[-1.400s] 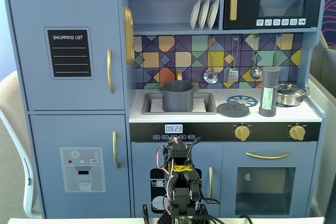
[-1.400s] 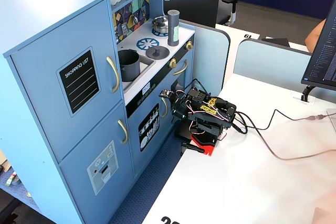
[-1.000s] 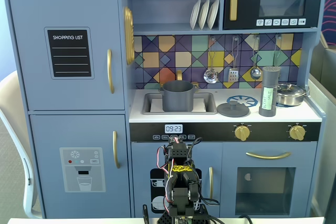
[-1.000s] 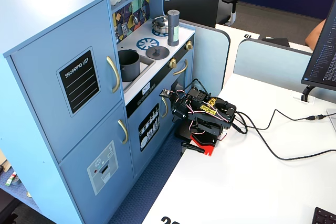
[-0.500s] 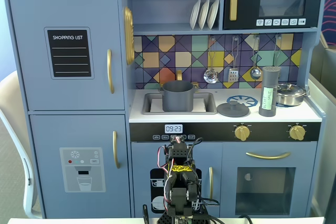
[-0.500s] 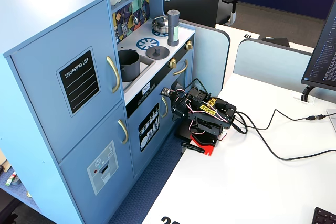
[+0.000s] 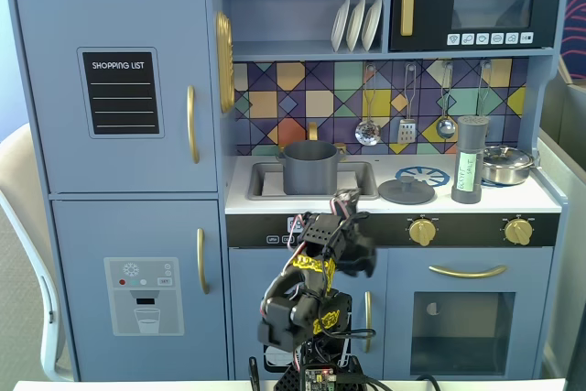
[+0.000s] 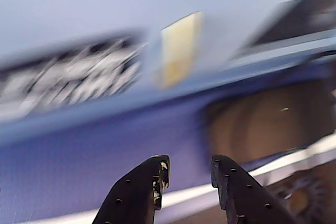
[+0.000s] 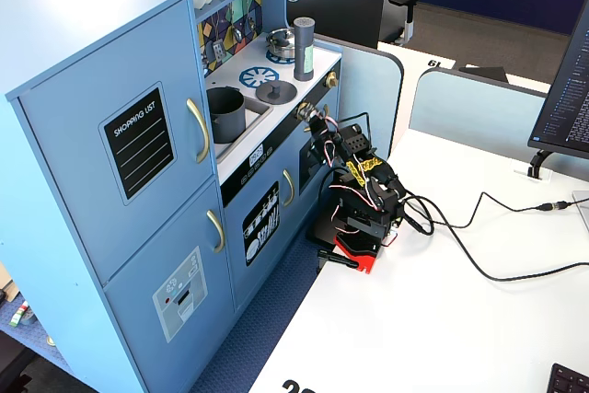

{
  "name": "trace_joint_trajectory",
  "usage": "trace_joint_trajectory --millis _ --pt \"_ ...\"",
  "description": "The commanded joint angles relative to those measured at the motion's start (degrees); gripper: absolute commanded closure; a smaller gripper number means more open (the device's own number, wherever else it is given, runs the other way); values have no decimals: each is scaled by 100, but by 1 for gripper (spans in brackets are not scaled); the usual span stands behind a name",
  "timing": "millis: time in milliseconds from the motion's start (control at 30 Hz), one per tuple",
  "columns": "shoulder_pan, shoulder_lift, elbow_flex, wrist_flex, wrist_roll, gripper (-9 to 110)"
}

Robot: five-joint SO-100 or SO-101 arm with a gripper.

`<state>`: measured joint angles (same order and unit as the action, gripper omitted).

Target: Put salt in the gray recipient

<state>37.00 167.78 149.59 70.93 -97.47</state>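
**Arm lifting off the desk toward the salt**

The arm is rising in front of the toy kitchen (image 7: 119,226), with the claw (image 8: 188,174) pointing at the kitchen's lower front, below the level of the worktop (image 7: 540,197). In the wrist view, badly blurred, the two fingers are standing a little apart with nothing between them.

The salt (image 7: 469,159) is standing upright on the right side of the worktop in a fixed view, just beside a shiny steel pan (image 7: 506,164) and near a flat round lid (image 7: 406,190). The gray pot (image 7: 309,168) is sitting in the sink (image 7: 362,191), well apart from the salt, open at the top and empty as far as can be seen. In another fixed view the salt (image 9: 304,48) is at the far end of the worktop and the pot (image 9: 225,114) is nearer the camera.

The step in hand is judged to be the reach for the salt, so nothing of the task is done yet. To do it well, the claw should probably be climbing clear of the worktop edge first, opening wider than the salt, then closing around its middle from the front. The salt is tall and slim, so a nudge near the cap could topple it against the pan
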Motion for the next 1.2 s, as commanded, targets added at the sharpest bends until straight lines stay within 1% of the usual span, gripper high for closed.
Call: trace_joint_trajectory --millis 0,100,167,200,233,300,433,467,500,533,567,600,667,767,867,1033,1167 --pt "765 -334 -949 -343 -79 101" --pt "1248 -571 -1354 -817 -158 101" --pt "1468 -694 -1608 -1354 -62 101" --pt "1538 -729 -1670 -1705 176 101" --pt "1591 -738 -1705 -2048 439 101" --pt "1652 -791 -1749 -2698 483 101" --pt "1538 -967 -1740 -3981 923 101" --pt "1529 -1046 -1705 -4359 976 100" --pt "1529 -1134 -1652 -4755 1160 93" --pt "1573 -1213 -1626 -5071 1380 84" --pt "1617 -1292 -1608 -5282 1494 78" --pt "1652 -1362 -1547 -5502 1441 77" --pt "1696 -1521 -1292 -6302 1485 70" --pt "1758 -1890 -1011 -7444 1600 64" --pt "1767 -2276 -1116 -7752 1661 63" --pt "1828 -2733 -1371 -7734 1661 55" --pt "1854 -3226 -1854 -7611 1529 54"
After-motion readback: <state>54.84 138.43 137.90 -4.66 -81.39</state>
